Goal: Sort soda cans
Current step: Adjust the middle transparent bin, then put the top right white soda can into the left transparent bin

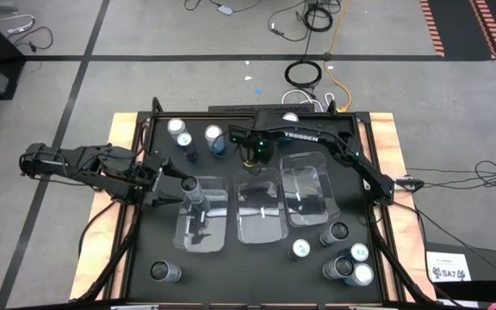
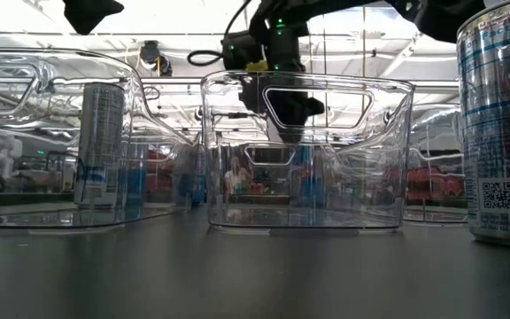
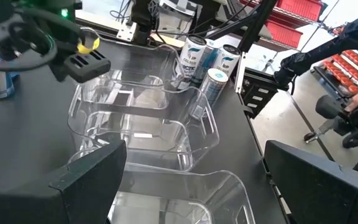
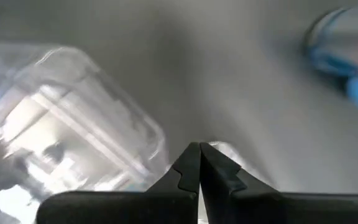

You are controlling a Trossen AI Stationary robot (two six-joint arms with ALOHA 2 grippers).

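Observation:
My left gripper (image 1: 169,188) is open over the left edge of the left clear bin (image 1: 203,215); its fingers (image 3: 89,171) have nothing between them. A silver can (image 1: 190,187) stands upright in that bin beside it, also seen in the low view (image 2: 104,146). My right gripper (image 4: 199,163) is shut and hangs above the table's far side (image 1: 253,151), near a blue can (image 1: 220,145) and the middle bin (image 1: 261,211). More cans stand far left (image 1: 177,129), near right (image 1: 349,263) and near left (image 1: 164,272).
Three clear bins lie side by side mid-table; the right bin (image 1: 306,185) sits a little farther back. One can stands close to the low camera (image 2: 501,124). Another can (image 1: 289,119) is at the far edge. Wooden rails border the black table (image 1: 127,129).

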